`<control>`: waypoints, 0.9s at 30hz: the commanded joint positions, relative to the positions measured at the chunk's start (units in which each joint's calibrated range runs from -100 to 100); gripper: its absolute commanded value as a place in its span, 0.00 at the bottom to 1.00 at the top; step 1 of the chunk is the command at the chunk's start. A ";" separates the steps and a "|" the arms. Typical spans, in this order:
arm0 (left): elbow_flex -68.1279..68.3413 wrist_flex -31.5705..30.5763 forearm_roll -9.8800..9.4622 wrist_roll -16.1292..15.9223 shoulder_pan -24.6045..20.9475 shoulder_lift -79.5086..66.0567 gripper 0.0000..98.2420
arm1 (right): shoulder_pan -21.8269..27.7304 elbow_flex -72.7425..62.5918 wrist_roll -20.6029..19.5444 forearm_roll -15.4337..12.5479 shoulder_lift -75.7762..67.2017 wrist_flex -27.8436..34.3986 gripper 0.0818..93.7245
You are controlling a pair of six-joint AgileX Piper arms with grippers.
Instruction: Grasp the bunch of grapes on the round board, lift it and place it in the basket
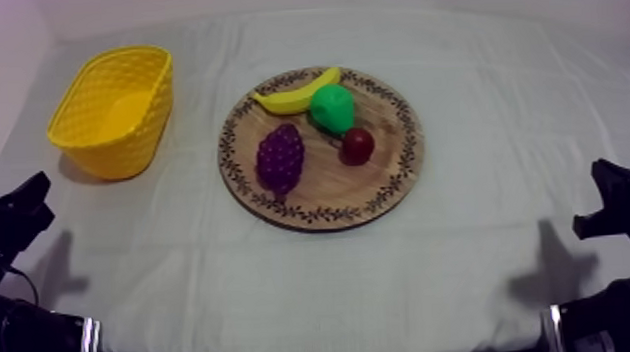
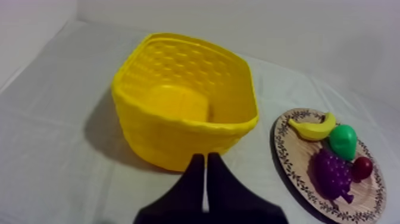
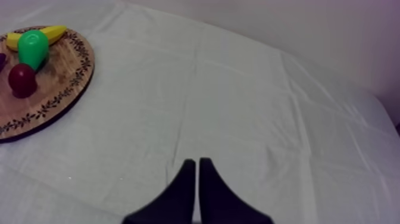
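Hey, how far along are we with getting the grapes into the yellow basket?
Nothing looks done: the bunch of grapes lies on the wooden board near the pear, and the yellow basket holds no fruit. Nothing is in hand: the left tool, facing the basket, and the right tool, over bare cloth, are both shut on nothing. Left to do: reach, grasp, lift, carry, release.

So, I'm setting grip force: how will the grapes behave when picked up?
The bunch of grapes looks like one moulded, bumpy piece, so it is probably stiff and light. Lying flat on the wooden board, it seems unlikely to roll.
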 commanded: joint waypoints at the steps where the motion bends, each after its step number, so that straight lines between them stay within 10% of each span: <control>1: 0.05 -0.01 0.00 -0.01 0.02 0.00 0.00 | 0.03 -0.01 0.01 0.00 0.02 0.02 0.00; 27: 0.05 -0.01 0.00 -0.99 -0.82 0.00 0.01 | 0.03 -0.01 -0.01 0.00 0.02 0.02 0.00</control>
